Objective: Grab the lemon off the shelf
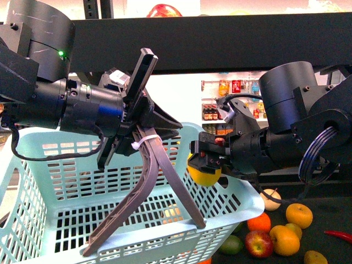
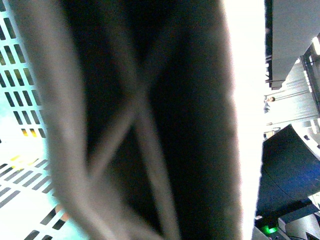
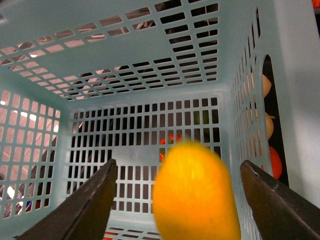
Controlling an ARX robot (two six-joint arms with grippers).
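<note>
The lemon [image 3: 195,192] sits between the fingers of the right pincer [image 3: 178,164], touching neither. The pincer is spread wide, and the fruit is smooth, oval and blurred. Below and ahead of this pincer is a pale turquoise plastic basket [image 1: 55,159] with slotted walls. The left pincer [image 1: 144,237] is closed on the basket's long grey handle [image 1: 126,203], which reaches down to the basket's near rim. Behind both runs the black metal shelf [image 1: 220,38]. On its lower tier, beneath the right pincer, lie oranges [image 1: 298,215], an apple [image 1: 258,243] and a red chili [image 1: 338,235]. Far behind are bottles [image 1: 236,87], their labels too small to read.
</note>
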